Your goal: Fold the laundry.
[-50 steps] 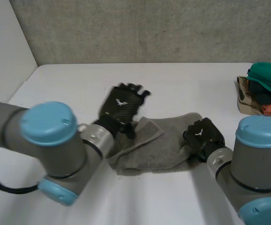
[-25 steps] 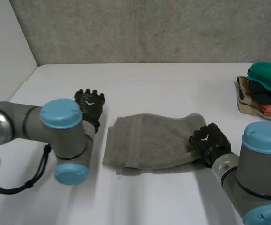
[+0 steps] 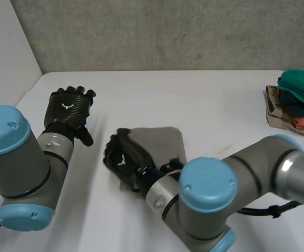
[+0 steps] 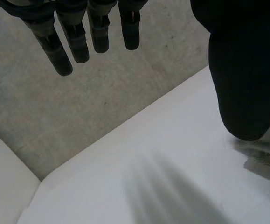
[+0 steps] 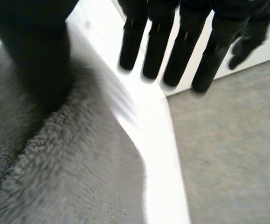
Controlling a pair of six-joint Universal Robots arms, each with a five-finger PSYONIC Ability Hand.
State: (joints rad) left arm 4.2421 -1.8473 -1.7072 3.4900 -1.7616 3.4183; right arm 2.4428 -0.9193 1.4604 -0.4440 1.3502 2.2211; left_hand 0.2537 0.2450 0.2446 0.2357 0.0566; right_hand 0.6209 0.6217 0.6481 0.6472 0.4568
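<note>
Head view: the grey towel lies folded near the middle of the white table. The right hand is moving fast above the towel's end nearest the robot's left side, and its arm reaches in across the near edge of the cloth. The left hand is held off to the left of the towel, apart from it, with its fingers loosely extended and nothing in them. At the table's far right edge sits a pile of clothes in teal, dark and orange layers. A concrete wall stands behind the table.

Left wrist view: the left hand is spread, its fingers straight and well apart from the thumb, holding nothing. Beyond them are the bare table and the wall.

Right wrist view: the right hand is spread too. Its thumb is over the towel, while the straight fingers reach past the cloth above the table, not closed on anything. The grey wall shows beyond the table's edge.
</note>
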